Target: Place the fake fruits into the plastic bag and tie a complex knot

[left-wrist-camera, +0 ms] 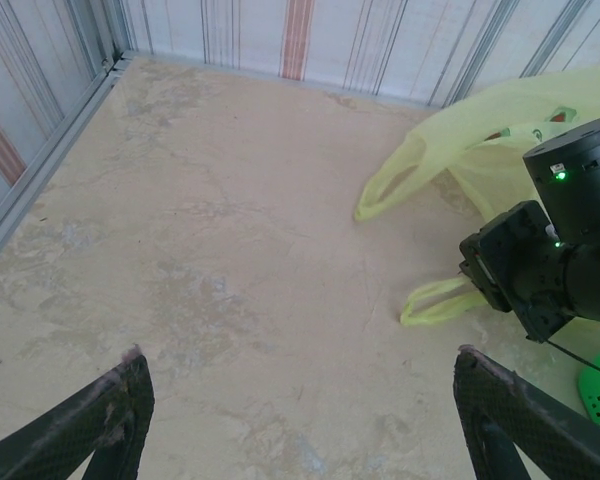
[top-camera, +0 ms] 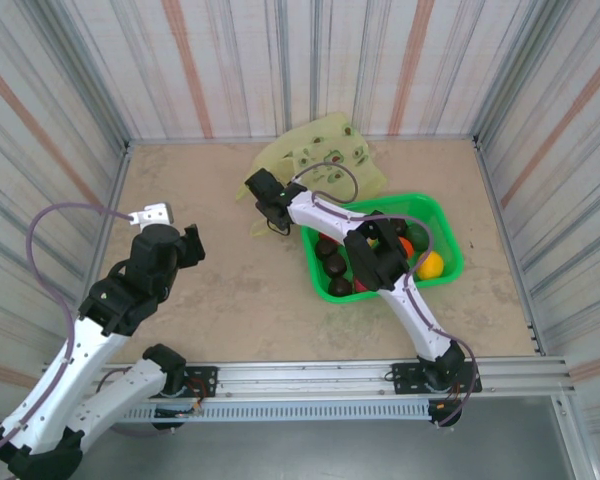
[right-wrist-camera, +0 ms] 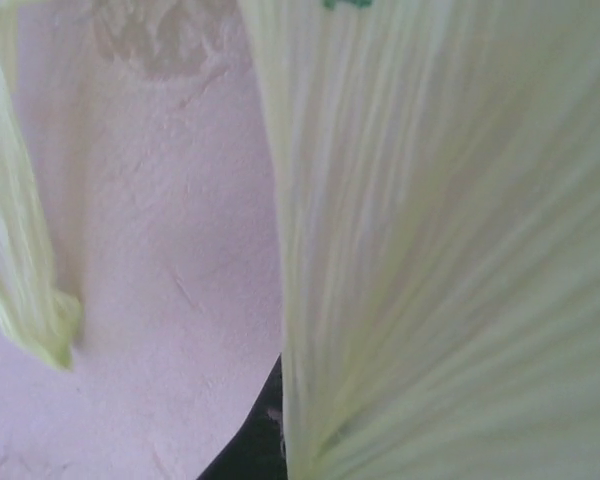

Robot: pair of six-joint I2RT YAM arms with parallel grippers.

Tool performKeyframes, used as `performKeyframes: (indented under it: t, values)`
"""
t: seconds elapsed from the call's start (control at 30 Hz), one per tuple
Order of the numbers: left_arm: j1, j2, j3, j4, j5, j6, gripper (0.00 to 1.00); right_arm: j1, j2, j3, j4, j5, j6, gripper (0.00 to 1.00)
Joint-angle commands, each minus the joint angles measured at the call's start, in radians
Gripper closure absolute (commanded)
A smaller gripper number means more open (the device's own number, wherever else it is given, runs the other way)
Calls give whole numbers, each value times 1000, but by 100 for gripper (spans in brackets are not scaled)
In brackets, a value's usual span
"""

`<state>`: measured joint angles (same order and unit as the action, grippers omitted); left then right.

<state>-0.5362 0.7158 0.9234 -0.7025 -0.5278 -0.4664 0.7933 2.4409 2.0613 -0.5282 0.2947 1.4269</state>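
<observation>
The right hand pinched a loop of the thin yellow-green plastic bag on the table. The left hand hung spread. Shiny toy fruits lay in the green plastic basket. I think the bag needed pulling open next.

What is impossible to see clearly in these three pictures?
- Top view: the right arm covers some fake fruits in the green basket; their number is unclear.
- Right wrist view: the plastic bag, close and blurred, hides how the right gripper holds it.
- Left wrist view: the picture's right edge cuts off the basket.

table bare left, basket, plastic bag blocking right
</observation>
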Motion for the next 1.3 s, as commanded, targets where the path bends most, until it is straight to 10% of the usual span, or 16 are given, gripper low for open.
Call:
performKeyframes:
  t: [0.0, 0.47, 0.9, 1.27]
  values:
    - [18, -5, -10, 18, 7, 25, 20, 1, -97, -37, 130, -73, -165, 100]
    - [31, 30, 61, 96, 256, 172, 21, -160, -431, -25, -103, -680, -715, 100]
    - [-127, 61, 66, 194, 659, 317, 14, -292, -798, -417, 73, -789, -541, 100]
    - [-571, 105, -156, 557, 334, 405, 14, -394, -944, -713, 367, -704, -130, 100]
